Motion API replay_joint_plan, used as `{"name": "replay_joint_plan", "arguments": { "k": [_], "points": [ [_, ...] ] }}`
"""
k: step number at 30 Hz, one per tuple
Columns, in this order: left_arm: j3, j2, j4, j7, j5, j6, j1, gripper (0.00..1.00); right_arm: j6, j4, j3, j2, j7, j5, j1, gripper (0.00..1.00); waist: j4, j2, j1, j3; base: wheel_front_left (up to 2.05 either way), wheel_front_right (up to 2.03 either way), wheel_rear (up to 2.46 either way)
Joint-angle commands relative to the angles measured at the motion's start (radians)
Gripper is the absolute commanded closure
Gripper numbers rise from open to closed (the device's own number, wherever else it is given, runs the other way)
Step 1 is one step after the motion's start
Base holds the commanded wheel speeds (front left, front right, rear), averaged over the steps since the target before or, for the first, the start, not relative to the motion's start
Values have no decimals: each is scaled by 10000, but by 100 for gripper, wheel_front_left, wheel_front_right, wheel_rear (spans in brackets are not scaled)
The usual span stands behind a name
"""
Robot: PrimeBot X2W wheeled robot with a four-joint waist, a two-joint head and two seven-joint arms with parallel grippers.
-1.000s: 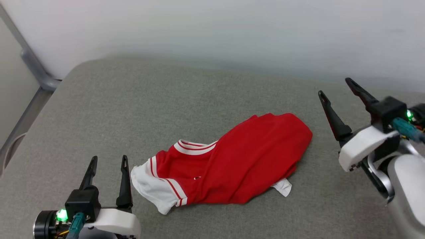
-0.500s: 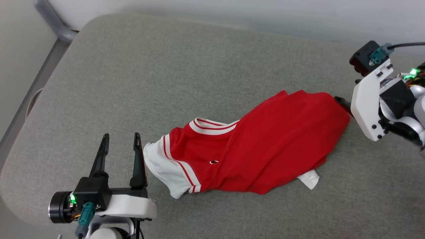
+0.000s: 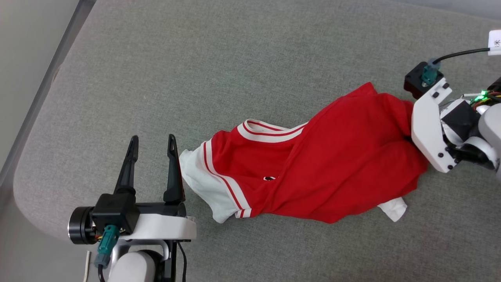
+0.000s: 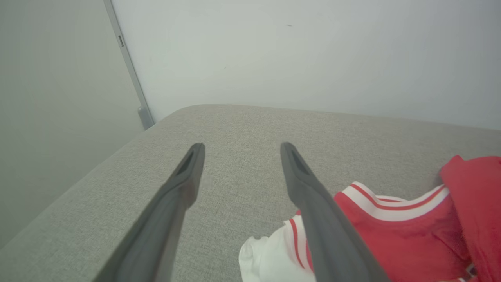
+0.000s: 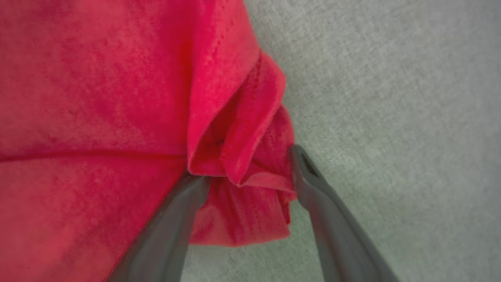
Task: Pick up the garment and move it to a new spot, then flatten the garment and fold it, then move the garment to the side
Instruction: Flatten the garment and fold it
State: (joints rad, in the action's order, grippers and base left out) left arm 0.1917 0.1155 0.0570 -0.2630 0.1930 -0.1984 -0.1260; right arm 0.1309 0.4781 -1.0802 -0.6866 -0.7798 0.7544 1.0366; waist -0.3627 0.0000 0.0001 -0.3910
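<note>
right end effector (image 5: 248, 168), jaws spread and not yet clenched, straddles a bunched red fold at the end of the garment (image 3: 332, 164) away from its collar. one finger is tucked under the overhanging cloth and the other lies along the outer side of the bunch. left end effector (image 3: 152, 137), likewise released and holding nothing, hovers just beside the white sleeve (image 3: 199, 182); whether it touches cannot be told. the garment lies crumpled in a diagonal strip across the middle of the grey fabric-covered worktop (image 3: 235, 58), with its striped collar trim (image 3: 270, 131) on top and a white scrap (image 3: 391, 207) poking out at the near side. step in hand, as judged: the pick-up before the move. to do it well, the right jaws should close on the whole bunch, low enough to catch the under-layers without digging into the upholstery; a thin single-layer pinch would likely slip. room: broad bare worktop lies beyond the garment on the far side. the rounded corner (image 3: 23, 188) and left edge are near the left end effector, so the new spot is best kept inboard.
</note>
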Motion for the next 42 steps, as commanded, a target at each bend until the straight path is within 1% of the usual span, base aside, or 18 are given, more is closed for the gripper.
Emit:
{"name": "replay_joint_plan", "arguments": {
  "k": [1, 5, 6, 7, 8, 14, 17, 20, 24, 28, 33, 35, 36, 39, 42],
  "points": [
    [-161, -133, -9, -26, -125, 120, -109, 0, -4, 426, -670, 63, -136, 231, -597, 0, -86, 0, -1, -149, 0, 0, 0],
    [-413, -335, -17, -26, -320, 355, -159, 0, -7, 689, -1102, 93, 140, 543, -518, 0, -83, 0, -1, -220, 0, 0, 0],
    [-489, -385, -46, -26, -352, 420, -151, 0, -7, 687, -1154, 120, 295, 587, -382, 44, -64, 0, -1, -216, 0, 0, 0],
    [-547, -427, -70, -26, -394, 444, -141, 0, -10, 677, -1146, 165, 546, 610, -220, 69, -36, 0, -1, -192, 0, 0, 0],
    [-615, -453, -101, -26, -439, 478, -109, 0, -11, 673, -1122, 209, 751, 672, -44, 100, 0, 0, -1, -147, 0, 0, 0],
    [-1008, -522, -284, -26, -639, 675, 206, 0, -10, 594, -659, 500, 2473, 1072, 1147, 100, 326, 0, -1, 487, 0, 0, 0],
    [-1203, -536, -373, -26, -758, 797, 410, 0, -8, 404, -645, 558, 3266, 1297, 1260, 100, 525, 0, -1, 935, 0, 0, 0],
    [-1348, -541, -463, -26, -861, 922, 653, 0, -8, -97, -719, 393, 3922, 1539, 1334, 100, 719, 0, -1, 1384, 0, 0, 0],
    [-1582, -508, -596, -26, -983, 1019, 989, 0, -8, -1245, -836, -30, 4671, 1814, 948, 100, 965, 0, -1, 1988, 0, 0, 0],
    [-1785, -469, -732, -26, -1050, 1096, 1438, 0, -8, -2630, -815, -593, 5206, 1975, 110, 100, 1243, 0, -1, 2618, 0, 0, 0],
    [-2070, -419, -871, -26, -1089, 1157, 2080, 0, -8, -4149, -683, -1445, 5417, 2050, -1734, 100, 1607, 0, -1, 3306, 0, 0, 0],
    [-2195, -404, -919, -26, -1083, 1170, 2317, 0, -8, -4503, -647, -1721, 5374, 1951, -2593, 100, 1759, 0, -1, 3527, 0, 0, 0],
    [-2195, -404, -919, -26, -1083, 1170, 2317, 0, -8, -4503, -647, -1721, 5374, 1951, -2593, 100, 1759, 0, -1, 3527, 0, 0, 0],
    [-2312, -392, -993, -26, -1102, 1225, 2566, 0, -8, -4834, -488, -1984, 5310, 2028, -4070, 100, 1927, 0, -1, 3765, 0, 0, 0],
    [-2414, -380, -1053, -26, -1115, 1267, 2717, 0, -8, -4868, -226, -2136, 5271, 2043, -5544, 100, 2049, 0, -1, 3919, 0, 0, 0]
  ]
}}
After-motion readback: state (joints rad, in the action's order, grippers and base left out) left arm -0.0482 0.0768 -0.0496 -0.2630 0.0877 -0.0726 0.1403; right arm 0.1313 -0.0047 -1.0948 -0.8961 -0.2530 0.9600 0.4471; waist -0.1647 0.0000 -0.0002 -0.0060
